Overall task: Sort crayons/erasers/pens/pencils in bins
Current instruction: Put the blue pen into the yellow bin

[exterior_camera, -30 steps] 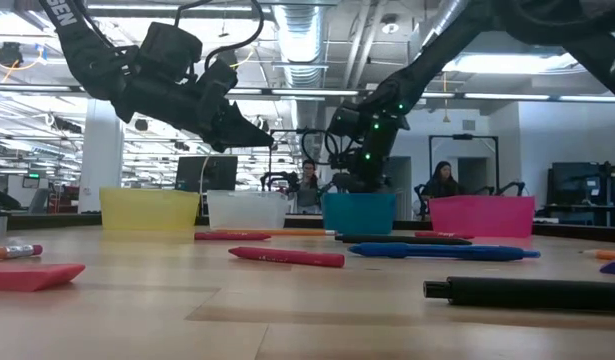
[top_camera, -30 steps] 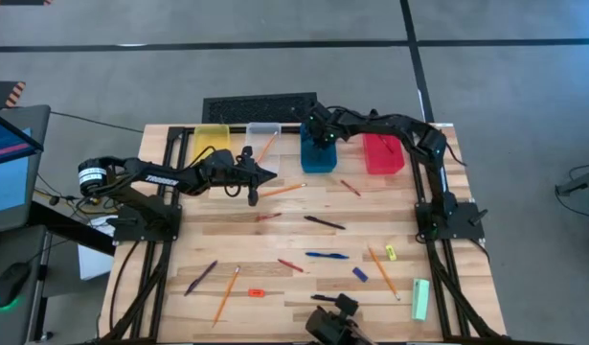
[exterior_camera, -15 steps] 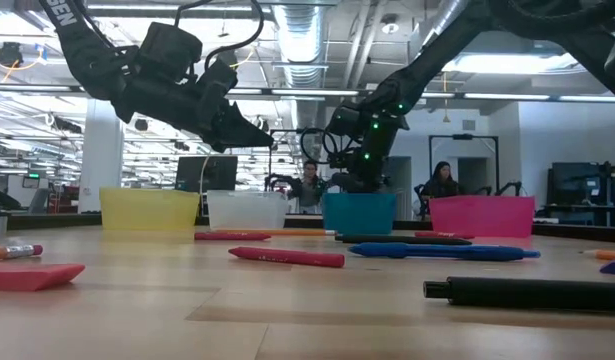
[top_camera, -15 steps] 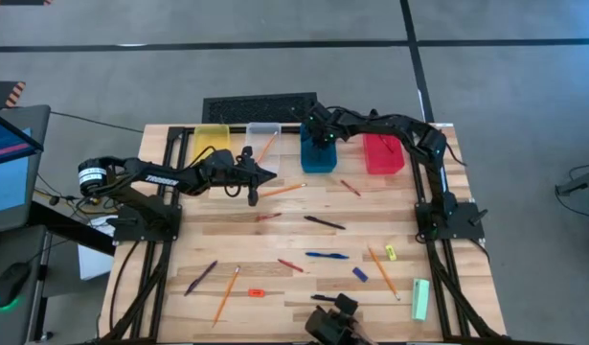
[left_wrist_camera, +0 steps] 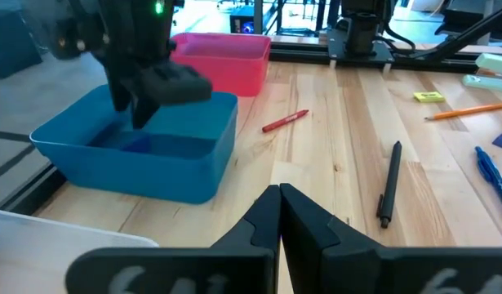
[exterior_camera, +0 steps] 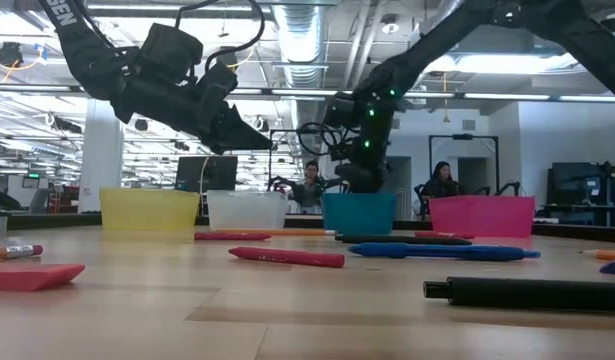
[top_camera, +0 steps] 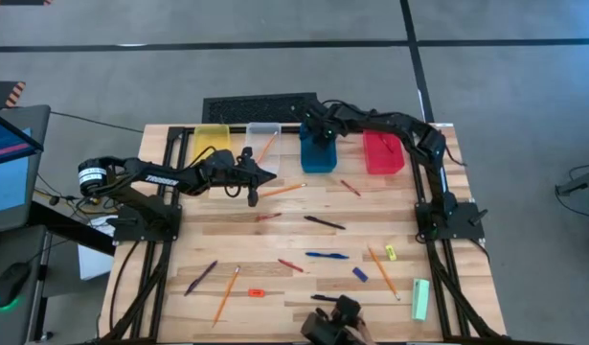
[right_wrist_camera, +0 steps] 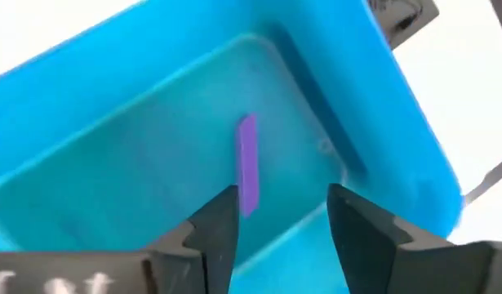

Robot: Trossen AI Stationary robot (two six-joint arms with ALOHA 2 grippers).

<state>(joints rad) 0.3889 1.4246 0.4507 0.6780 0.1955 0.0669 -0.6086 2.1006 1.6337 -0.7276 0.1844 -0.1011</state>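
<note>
Where blue bin (right_wrist_camera: 348,155) lies, purple pen (right_wrist_camera: 248,163) inside

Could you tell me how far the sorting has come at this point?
Only a start. Done: a purple pen lies in the blue bin and a pencil leans in the clear bin. In hand: nothing; the right hand hangs open above the blue bin, and the left hand, shut, hovers beside the clear bin. Left: pens, pencils, crayons and erasers scattered across the table.
</note>
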